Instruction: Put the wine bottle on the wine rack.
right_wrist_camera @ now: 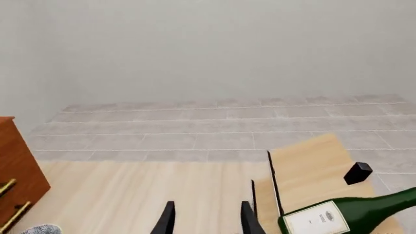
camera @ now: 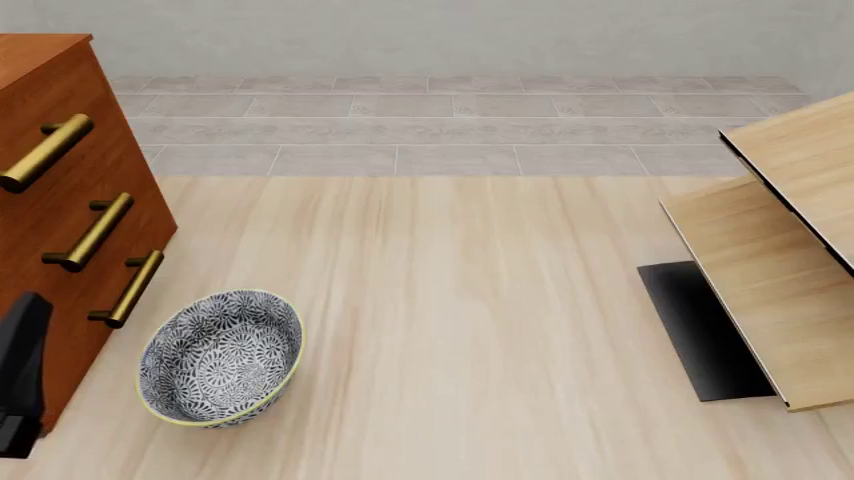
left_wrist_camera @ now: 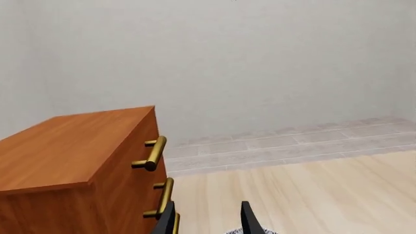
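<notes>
Hand on the right has its fingers spread with nothing between them. The left hand is likewise spread and empty, up close to the drawer cabinet.

The wine bottle shows only in the right wrist view. It lies tilted, label up, against a slanted panel of the wine rack, just beside the right hand. I cannot tell whether it is properly seated there or merely leaning. The front view does not show it at all.

I judge the step in hand to be confirming or finishing the placement. To do it well I would keep the right hand wide, approach the body above the label rather than the neck, and avoid nudging the bottle down the slope. The left hand has no part here and should stay clear.

Counted, on the worktop:
- one wine rack at 3 o'clock in the front view, with one black base plate
- one drawer cabinet at 9 o'clock, with three brass handles
- one patterned bowl at about 8 o'clock
- one wine bottle
- two hands
</notes>
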